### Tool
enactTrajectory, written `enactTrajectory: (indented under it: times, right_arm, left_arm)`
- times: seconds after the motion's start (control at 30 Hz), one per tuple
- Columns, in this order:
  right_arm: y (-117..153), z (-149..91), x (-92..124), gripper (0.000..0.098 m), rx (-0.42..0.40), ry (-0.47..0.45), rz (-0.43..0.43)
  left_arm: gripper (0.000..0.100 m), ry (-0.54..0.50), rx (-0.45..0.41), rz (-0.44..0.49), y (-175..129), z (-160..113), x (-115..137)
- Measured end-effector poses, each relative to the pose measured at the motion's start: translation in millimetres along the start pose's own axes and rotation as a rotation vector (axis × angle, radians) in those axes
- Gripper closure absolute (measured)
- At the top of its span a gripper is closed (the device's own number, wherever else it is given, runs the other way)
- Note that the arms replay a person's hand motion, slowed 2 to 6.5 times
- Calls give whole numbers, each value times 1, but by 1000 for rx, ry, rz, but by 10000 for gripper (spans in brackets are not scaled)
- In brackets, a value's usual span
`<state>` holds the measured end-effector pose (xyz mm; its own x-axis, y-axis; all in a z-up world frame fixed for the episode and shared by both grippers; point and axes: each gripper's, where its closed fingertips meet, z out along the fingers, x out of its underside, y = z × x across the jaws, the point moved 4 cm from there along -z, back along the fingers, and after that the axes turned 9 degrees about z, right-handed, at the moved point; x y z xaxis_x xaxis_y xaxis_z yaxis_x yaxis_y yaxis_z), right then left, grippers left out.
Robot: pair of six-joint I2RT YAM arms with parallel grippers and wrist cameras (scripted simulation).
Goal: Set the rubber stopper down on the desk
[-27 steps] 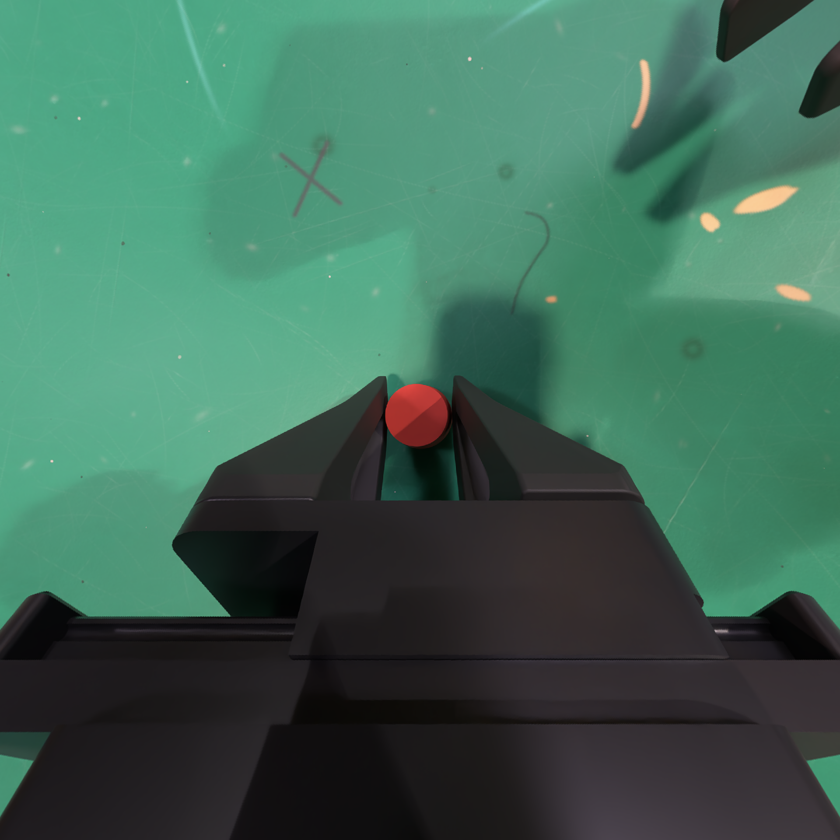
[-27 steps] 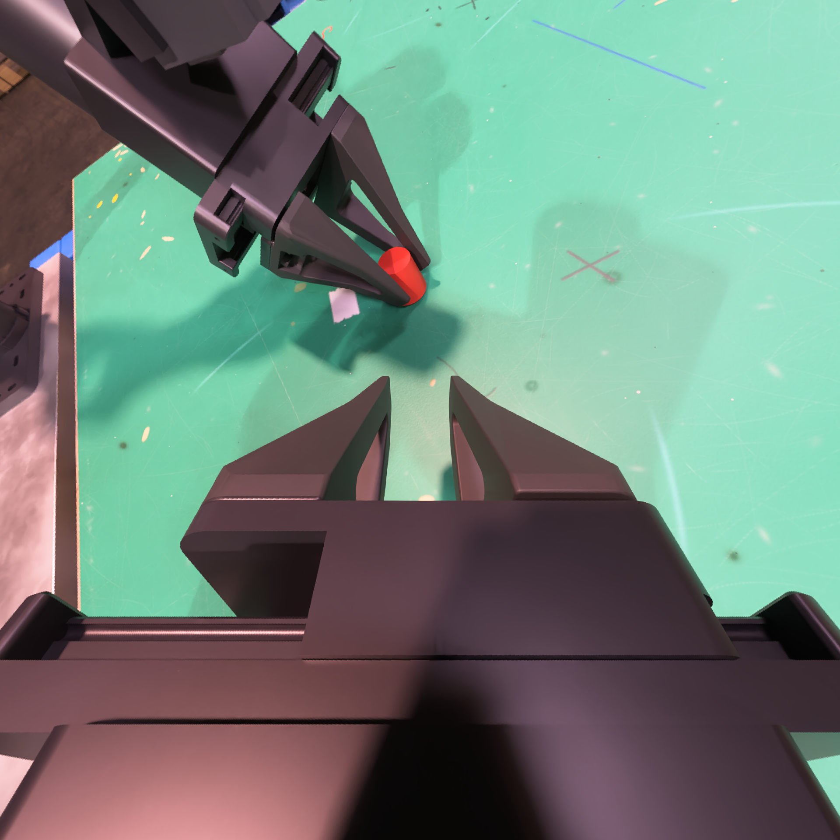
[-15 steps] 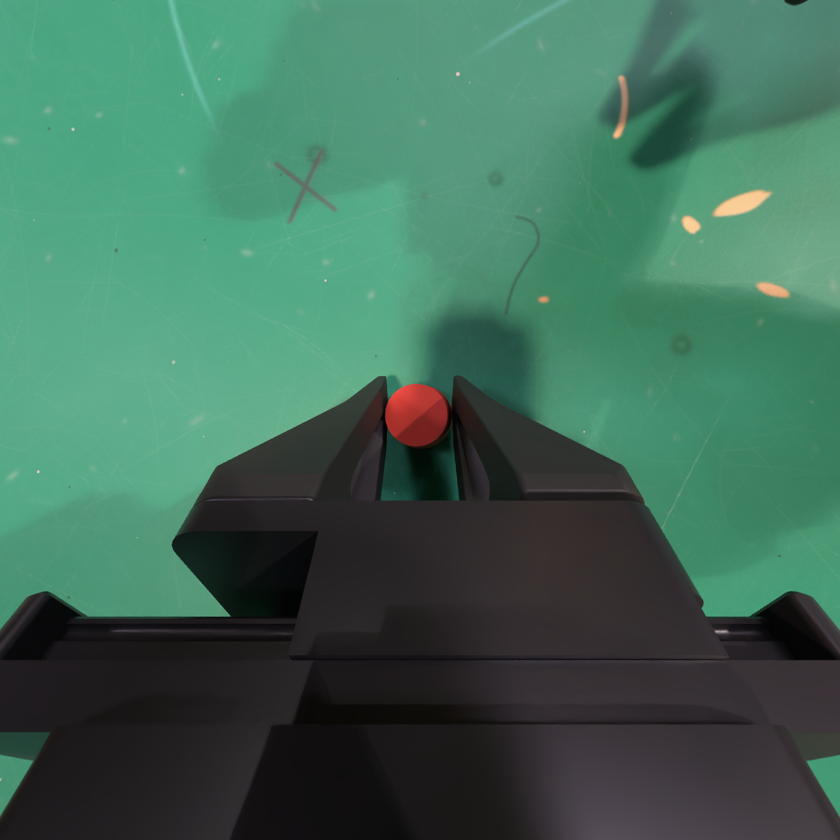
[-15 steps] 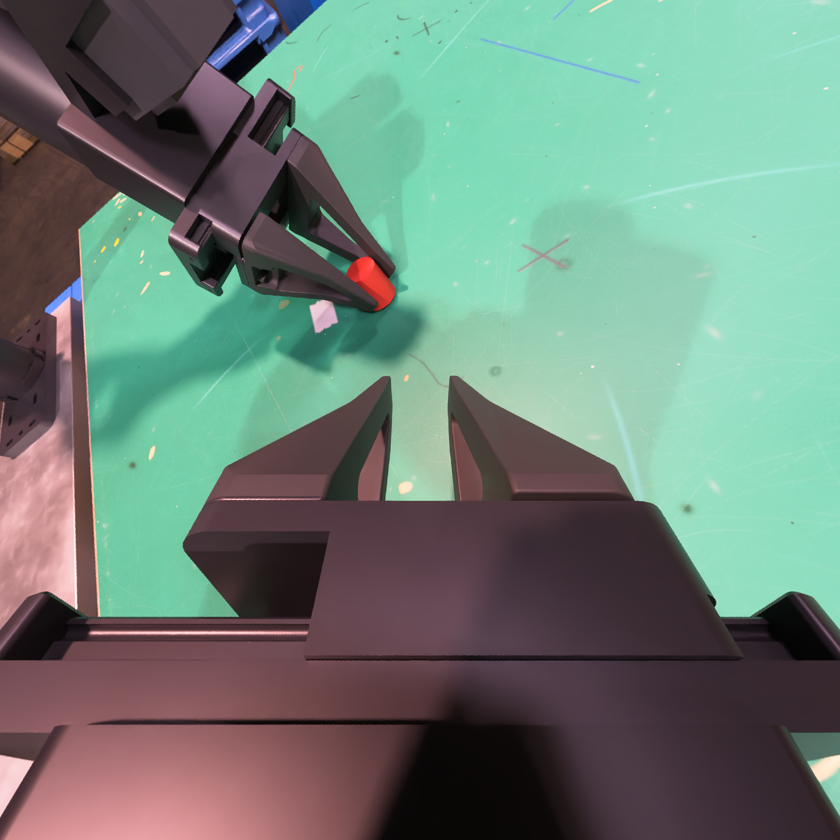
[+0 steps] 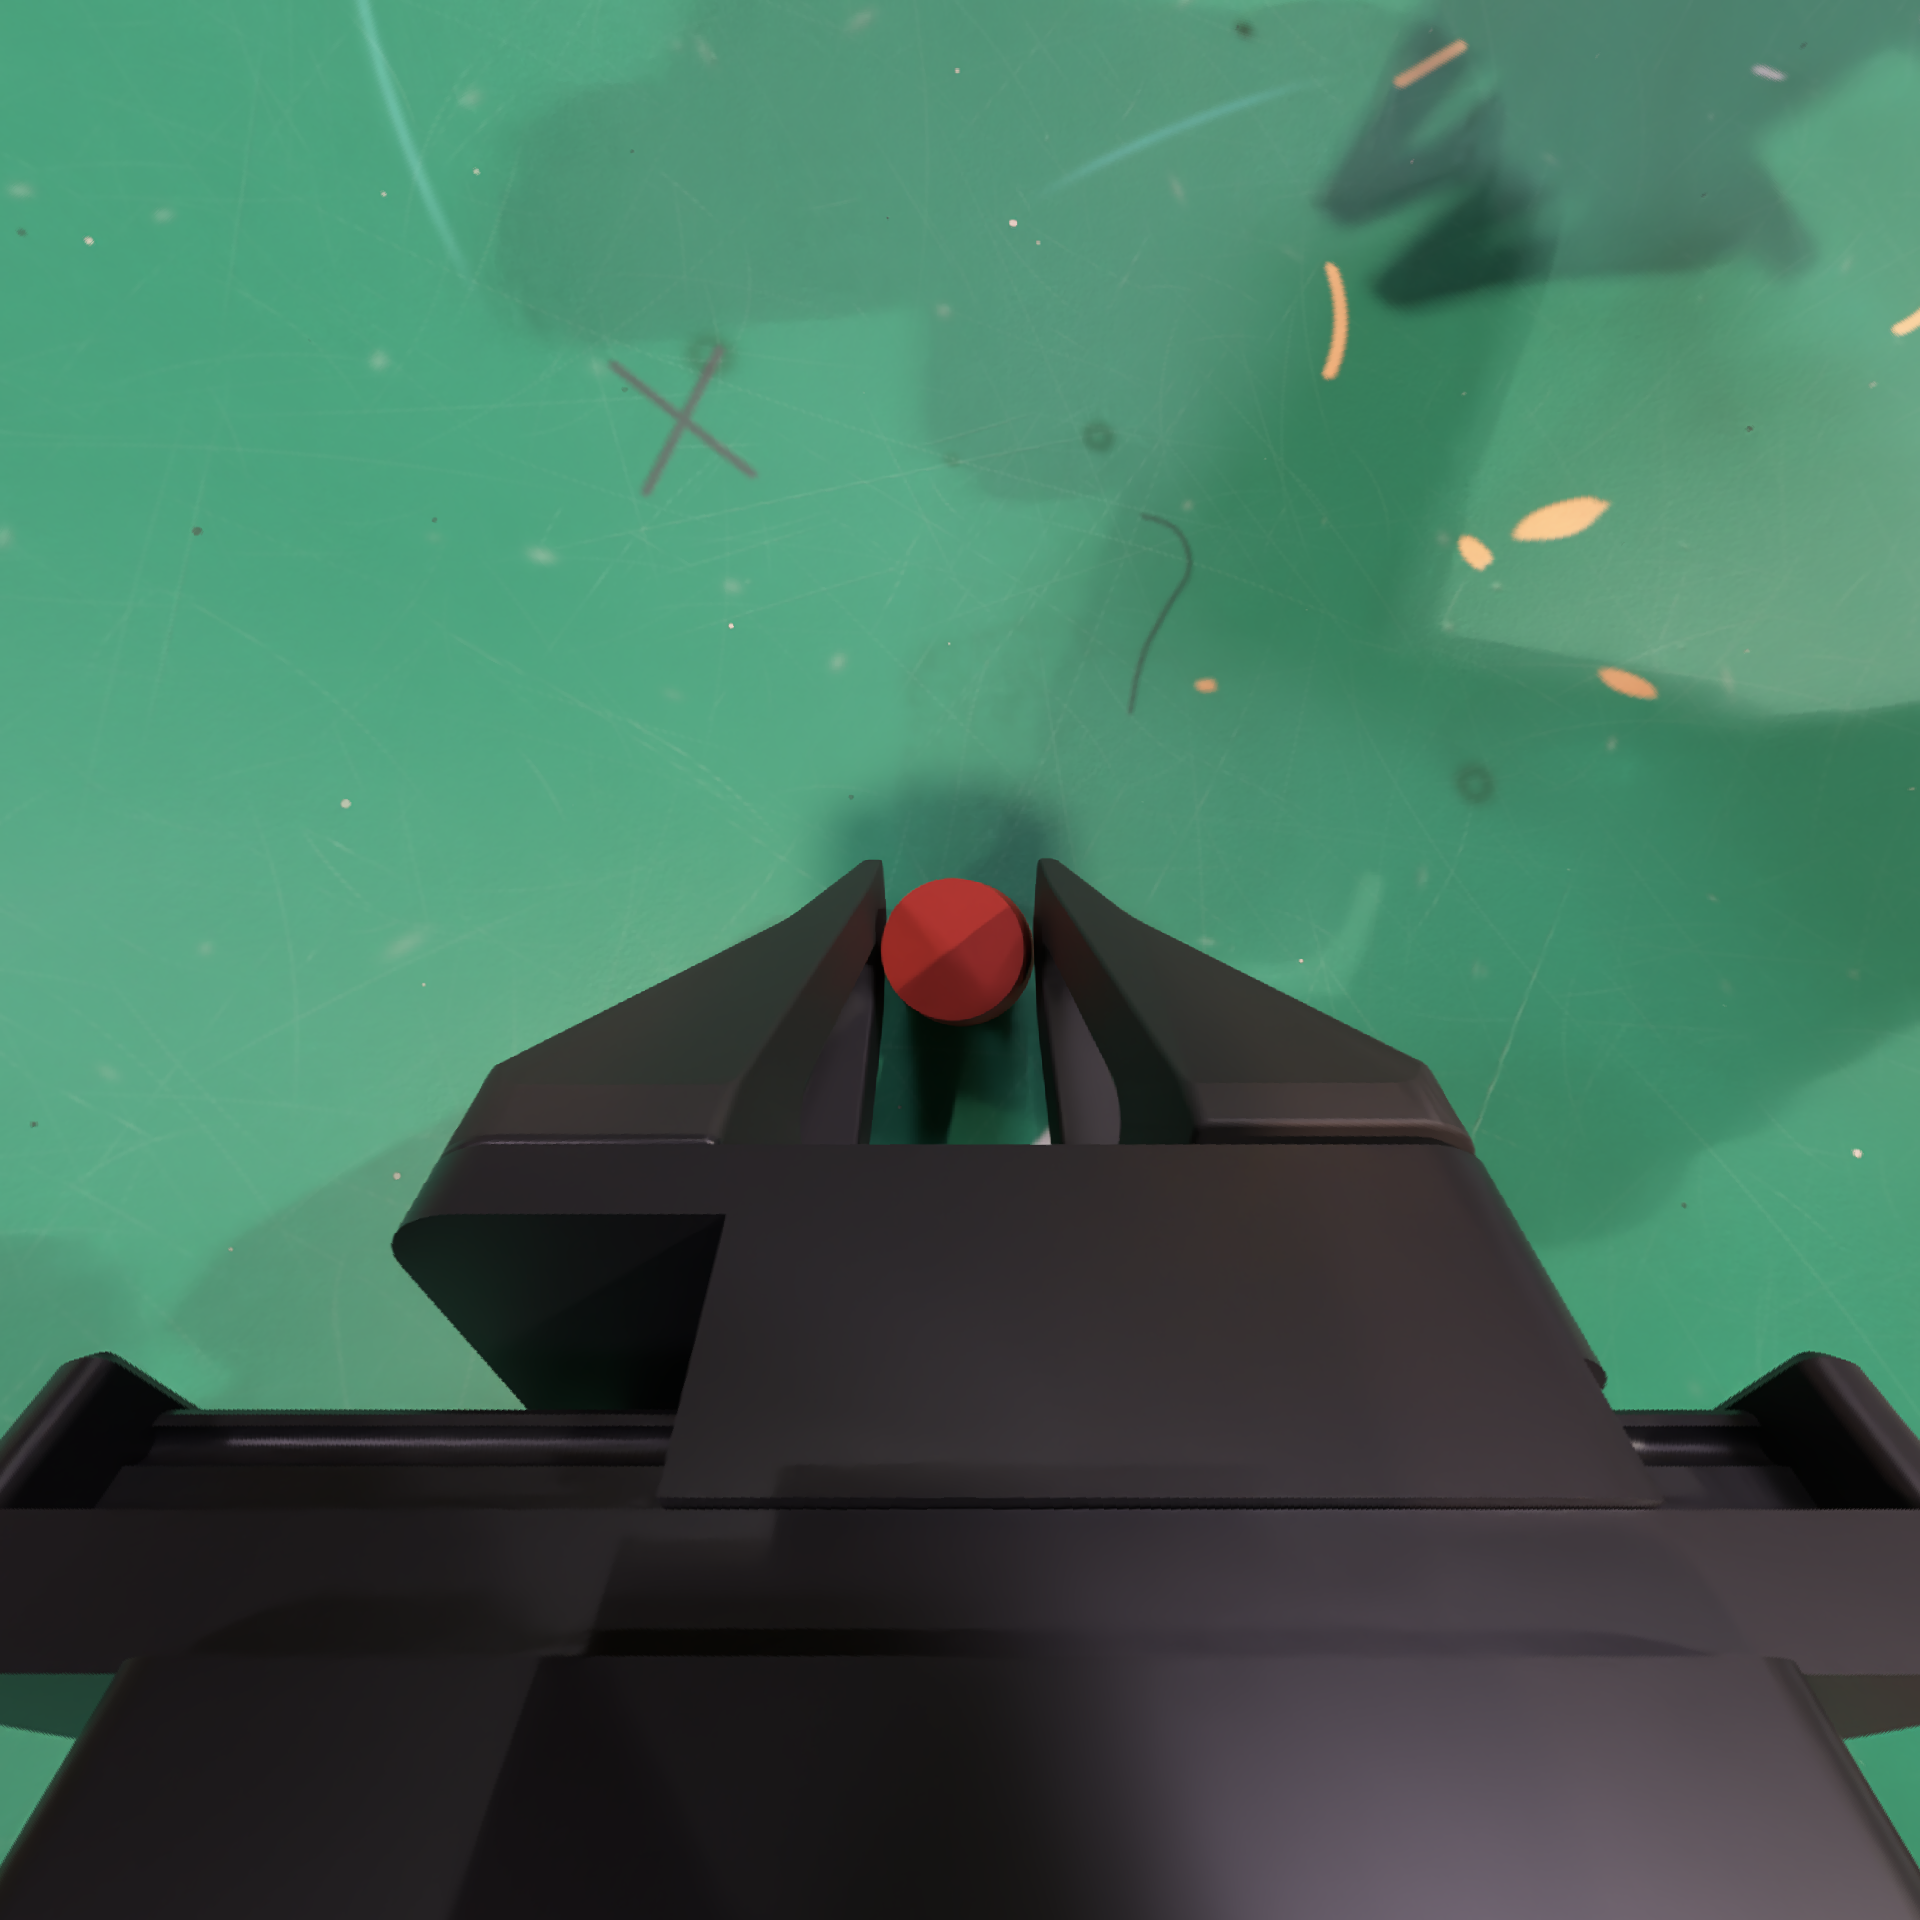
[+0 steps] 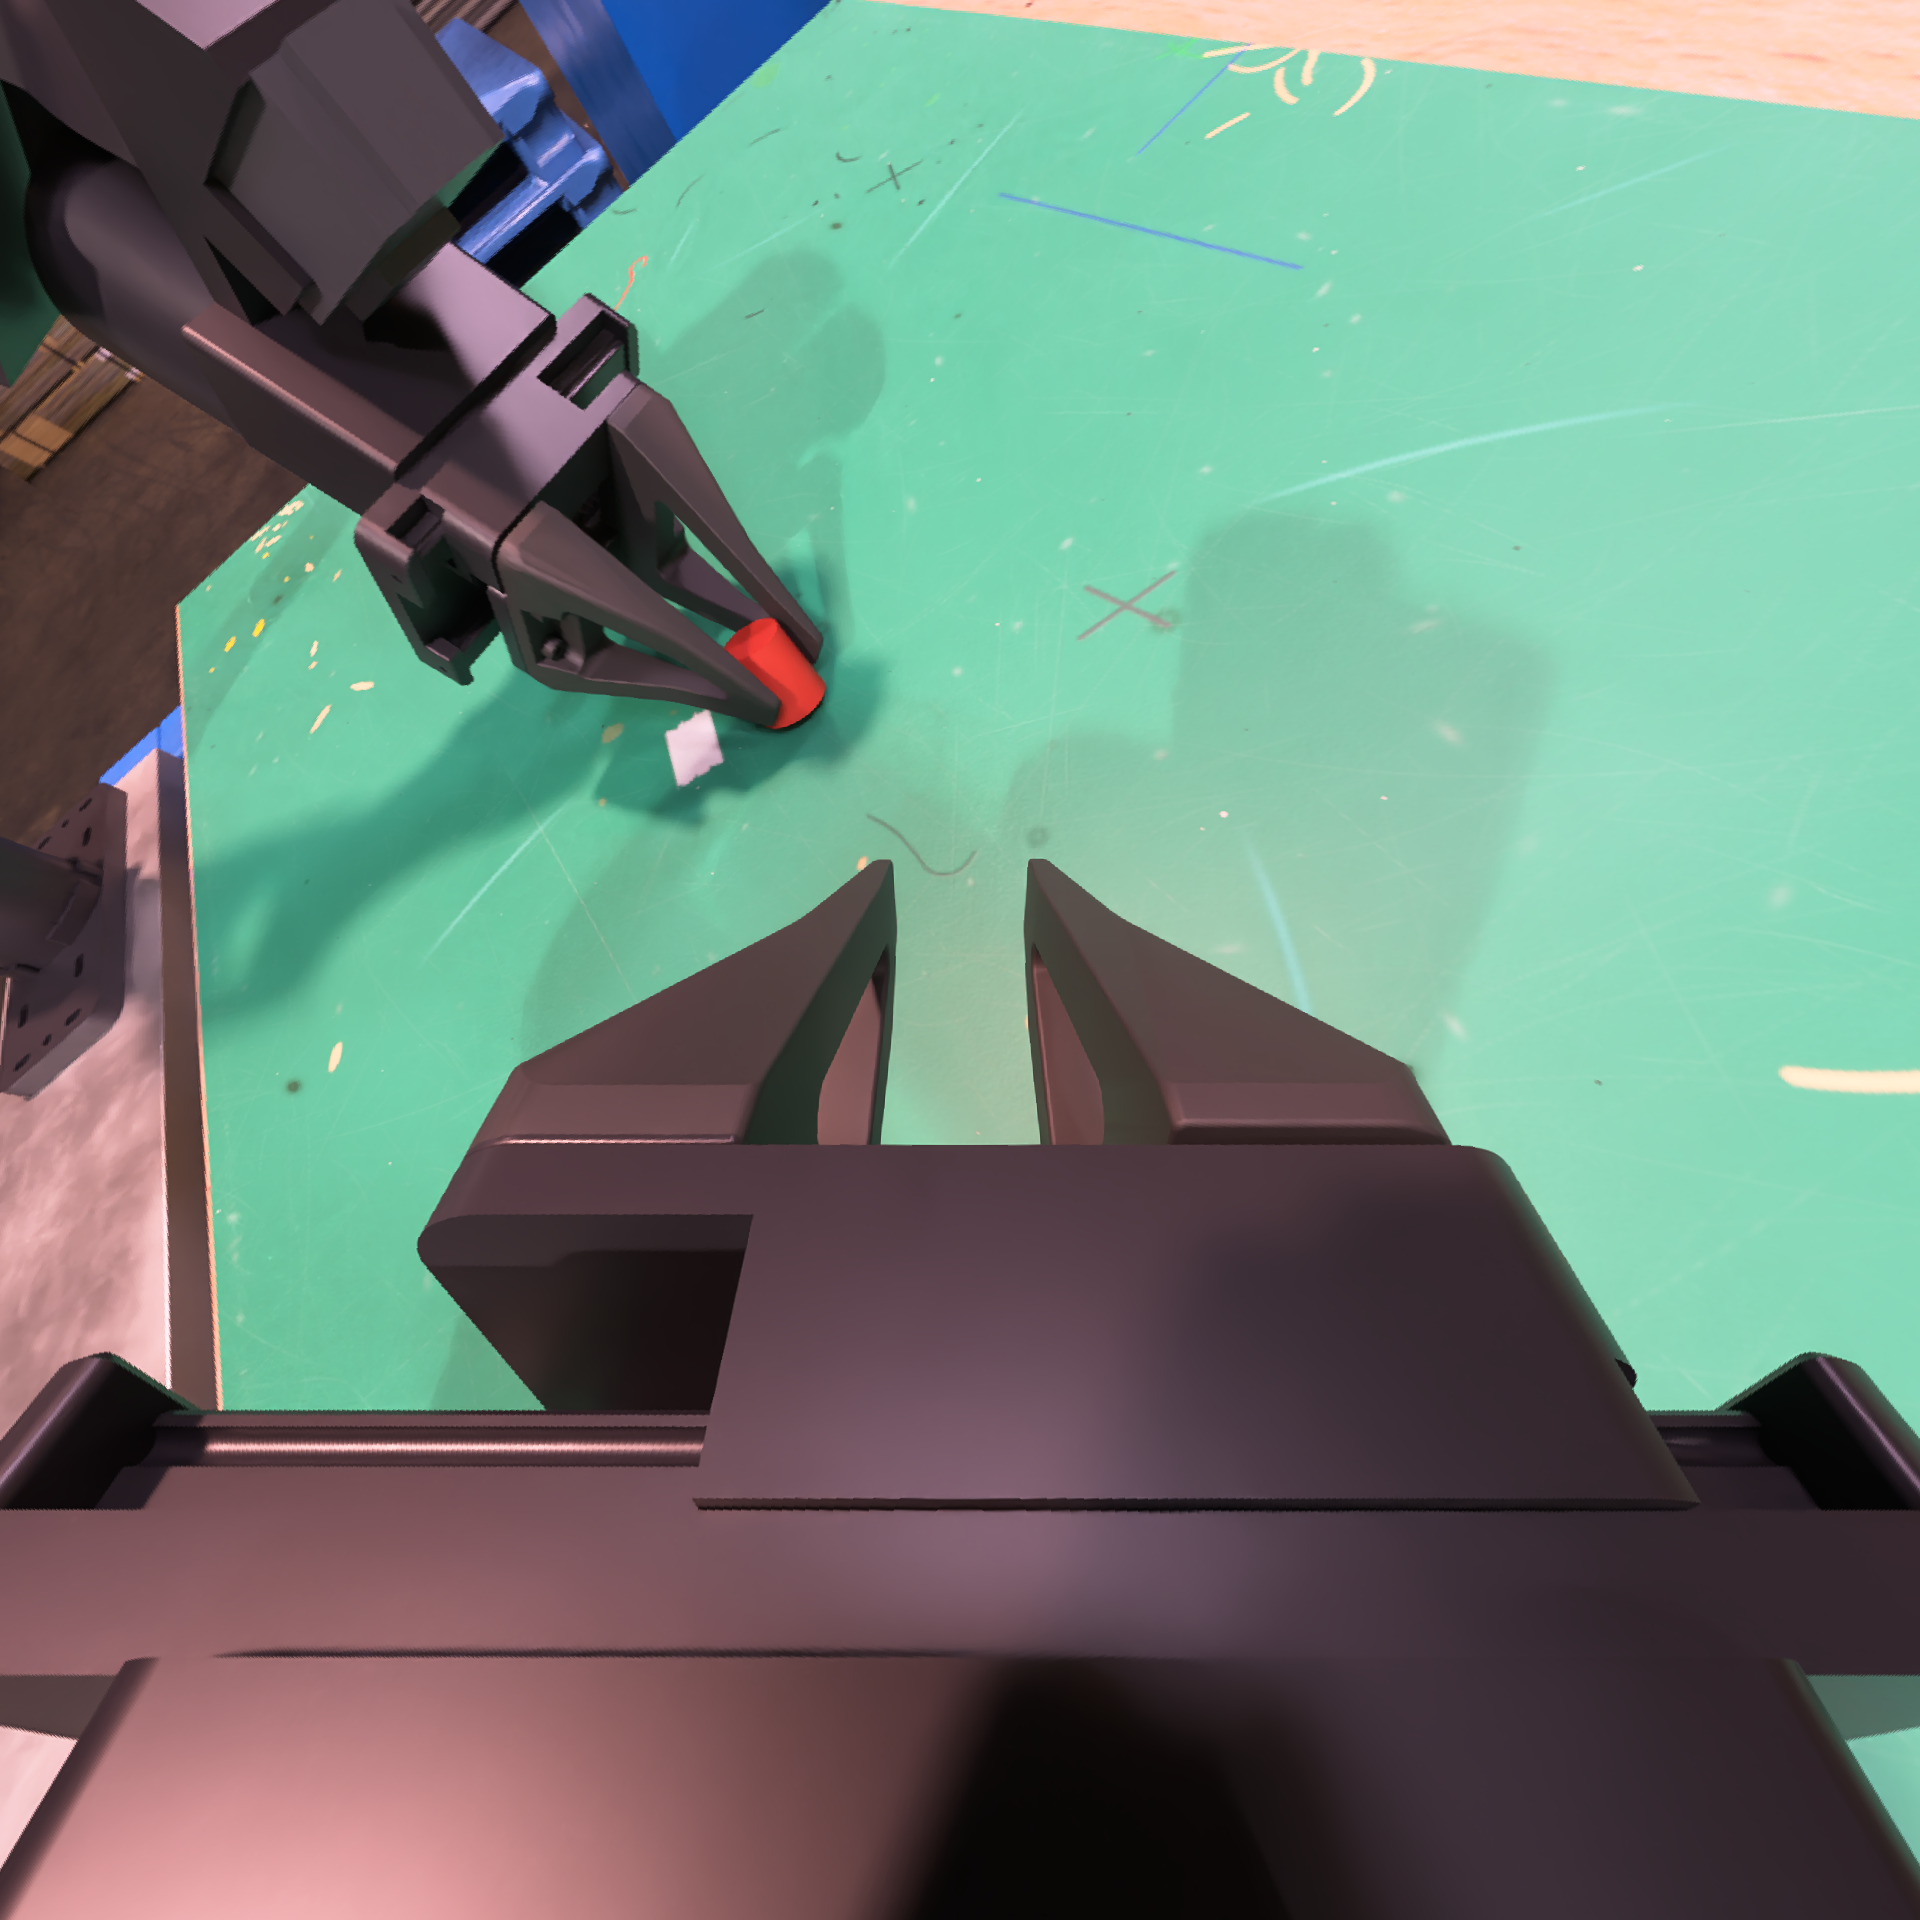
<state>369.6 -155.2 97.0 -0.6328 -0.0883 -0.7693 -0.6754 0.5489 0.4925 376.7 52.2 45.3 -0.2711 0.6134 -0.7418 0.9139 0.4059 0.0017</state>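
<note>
The red rubber stopper (image 5: pixel 956 951) sits between the fingers of my left gripper (image 5: pixel 960 864), which is shut on it. In the right wrist view the left gripper (image 6: pixel 795 686) points steeply down at the green desk mat (image 6: pixel 1455 727), with the stopper (image 6: pixel 774 675) at its tips, very low over the mat. The stopper's shadow lies right under it. I cannot tell whether the stopper touches the mat. My right gripper (image 6: pixel 958 868) hovers to the right of the stopper, apart from it, slightly open and empty.
A small white paper scrap (image 6: pixel 694 748) lies on the mat just beside the left gripper's tips. A pencilled X mark (image 6: pixel 1127 603) lies farther right. The desk's left edge (image 6: pixel 192 935) has a grey perforated block (image 6: pixel 52 935) beyond it. A blue object (image 6: pixel 540 197) stands at the back left.
My left gripper has come down toward the mat with the stopper; its shadow has closed up under it. The right gripper has drawn back and left the left wrist view.
</note>
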Motion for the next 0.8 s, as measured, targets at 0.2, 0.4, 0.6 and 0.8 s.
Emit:
enactTrajectory:
  times: [0.2, 0.4, 0.6, 0.8]
  right_arm:
    - [-12, -11, -2, 760, 31, -20, 18]
    - [-23, -23, -2, 755, 62, -37, 36]
    - [-33, -32, 1, 749, 87, -41, 51]
    - [-42, -39, 6, 743, 108, -36, 83]
  left_arm:
    - [672, -48, 29, -41, 3, -5, -1]
    - [638, -143, 12, -65, 7, -17, -5]
    - [652, -274, -111, -68, 15, -33, -12]
    - [721, -404, -411, -99, 38, -60, -13]
